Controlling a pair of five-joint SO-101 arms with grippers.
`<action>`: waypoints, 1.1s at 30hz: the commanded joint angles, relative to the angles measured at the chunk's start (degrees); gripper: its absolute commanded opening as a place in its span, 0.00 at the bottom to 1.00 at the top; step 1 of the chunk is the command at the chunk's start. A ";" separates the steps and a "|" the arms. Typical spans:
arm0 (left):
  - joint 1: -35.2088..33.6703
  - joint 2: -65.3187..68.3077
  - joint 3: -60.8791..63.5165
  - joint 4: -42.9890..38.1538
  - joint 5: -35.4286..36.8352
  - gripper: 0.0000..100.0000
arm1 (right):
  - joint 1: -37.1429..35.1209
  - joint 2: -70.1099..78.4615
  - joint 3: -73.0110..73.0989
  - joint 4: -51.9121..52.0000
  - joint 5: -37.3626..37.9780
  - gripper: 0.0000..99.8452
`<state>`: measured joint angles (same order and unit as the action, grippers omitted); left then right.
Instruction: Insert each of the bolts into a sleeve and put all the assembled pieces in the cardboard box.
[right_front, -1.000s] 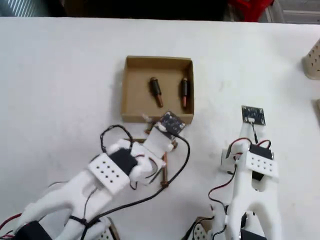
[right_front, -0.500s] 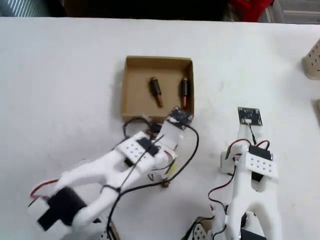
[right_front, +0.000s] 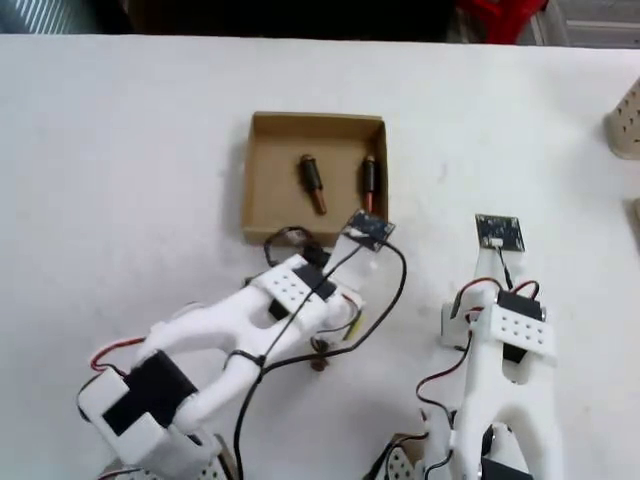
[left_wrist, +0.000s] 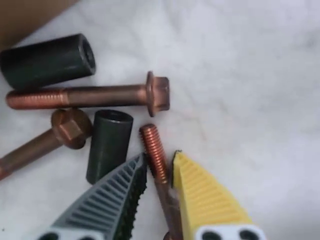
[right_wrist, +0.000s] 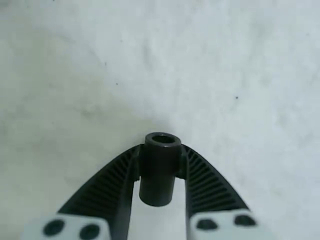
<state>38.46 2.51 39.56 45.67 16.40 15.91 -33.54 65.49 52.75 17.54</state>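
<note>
We see the left claw (left_wrist: 159, 159) closed on the threaded shank of a copper bolt (left_wrist: 152, 141), its fingers (left_wrist: 200, 195) pressed to either side of it, low over the white table (right_front: 120, 150). Just beside the held bolt stands a black sleeve (left_wrist: 107, 145). A second bolt (left_wrist: 85, 96) and a third bolt (left_wrist: 47, 142) lie loose close by, and another sleeve (left_wrist: 47, 61) lies on its side past them, by the box's edge.

From above, the left arm's wrist sits just near of the cardboard box (right_front: 262, 175), at its near right corner. In the box lie two assembled pieces (right_front: 313, 185), side by side and apart.

The right claw (right_wrist: 160, 152) is clamped on an upright dark sleeve (right_wrist: 159, 175), bore showing. Its arm sits right of the box, well apart.
</note>
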 joint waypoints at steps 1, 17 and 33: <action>0.13 0.13 -2.11 -0.62 0.70 0.11 | -0.31 -1.80 -0.26 -0.66 0.70 0.02; 1.89 -2.86 -2.11 5.80 0.18 0.02 | -0.31 -1.80 0.79 -2.68 0.79 0.02; -47.87 -26.68 -1.05 14.77 5.63 0.02 | -1.45 -1.80 1.05 -2.68 0.79 0.02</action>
<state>6.02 -21.23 39.21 60.79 16.84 15.47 -33.54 66.81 50.64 17.54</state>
